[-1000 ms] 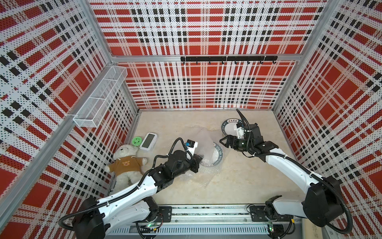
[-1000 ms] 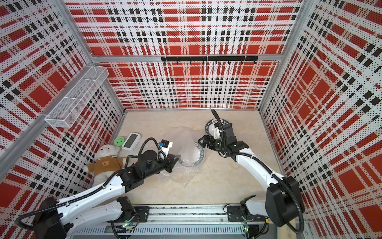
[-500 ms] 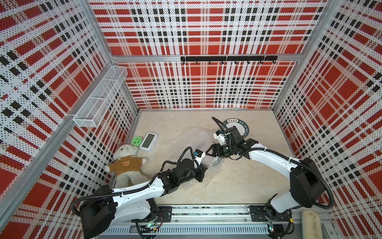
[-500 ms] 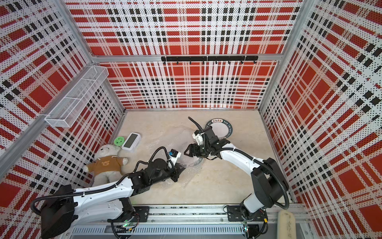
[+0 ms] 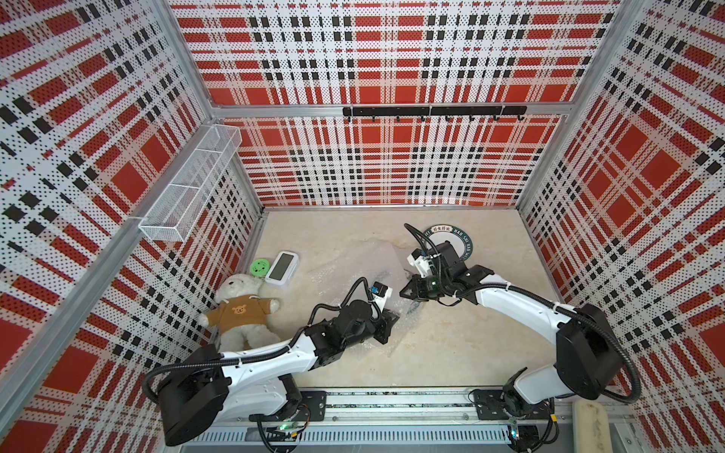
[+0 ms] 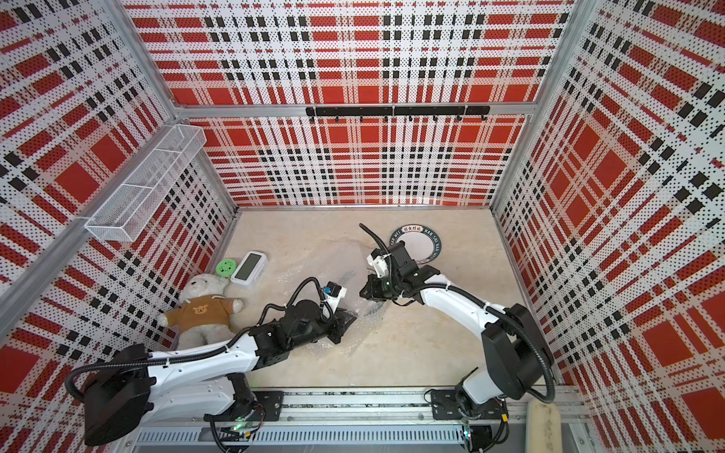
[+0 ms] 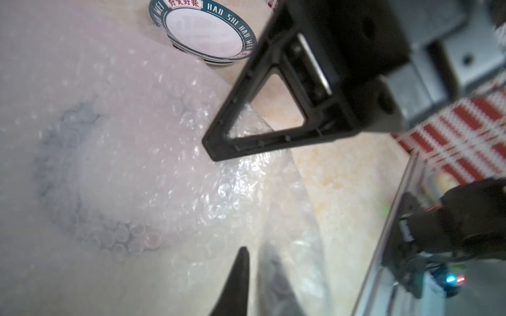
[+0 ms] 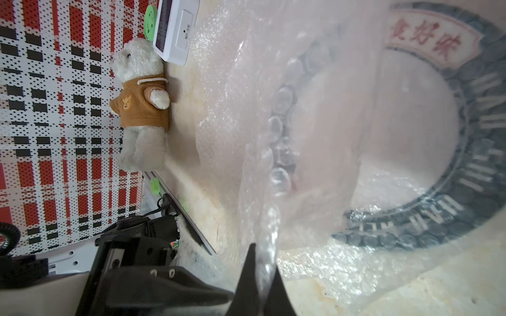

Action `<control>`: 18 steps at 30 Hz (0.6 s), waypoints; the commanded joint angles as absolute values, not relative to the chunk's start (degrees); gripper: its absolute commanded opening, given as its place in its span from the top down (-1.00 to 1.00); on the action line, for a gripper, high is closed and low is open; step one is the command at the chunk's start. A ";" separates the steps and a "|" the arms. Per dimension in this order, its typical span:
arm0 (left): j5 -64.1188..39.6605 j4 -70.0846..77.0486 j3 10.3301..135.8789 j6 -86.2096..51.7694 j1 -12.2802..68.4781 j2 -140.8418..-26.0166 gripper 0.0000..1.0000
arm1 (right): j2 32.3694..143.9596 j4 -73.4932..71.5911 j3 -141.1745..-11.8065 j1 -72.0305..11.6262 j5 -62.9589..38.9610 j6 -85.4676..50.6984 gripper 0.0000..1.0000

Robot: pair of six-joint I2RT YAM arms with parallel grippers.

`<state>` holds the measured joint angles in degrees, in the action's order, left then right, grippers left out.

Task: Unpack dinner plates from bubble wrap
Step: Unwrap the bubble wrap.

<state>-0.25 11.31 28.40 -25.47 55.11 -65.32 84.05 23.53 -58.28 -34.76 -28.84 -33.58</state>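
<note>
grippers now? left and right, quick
left gripper: cannot tell, wrap at its tips
right gripper: shut on wrap

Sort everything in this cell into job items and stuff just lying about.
Job: bubble wrap; wrapped plate under it; bare plates stacked at the back.
Lying about: teddy bear; green disc; white clock; wire basket on the wall.
</note>
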 commanded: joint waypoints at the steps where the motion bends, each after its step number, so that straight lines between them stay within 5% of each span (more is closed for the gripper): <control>1: -1.60 7.56 32.36 -26.42 54.84 -61.03 -0.09 | 79.08 24.61 -59.45 -32.60 -26.90 -32.35 1.00; 7: -2.37 -1.23 36.16 -24.38 54.50 -53.46 -0.99 | 72.57 27.25 -58.24 -26.83 -27.17 -32.27 1.00; 18: -6.70 -15.55 40.56 -28.00 43.10 -50.75 -0.99 | 59.21 30.06 -45.29 -10.50 -26.71 -35.38 1.00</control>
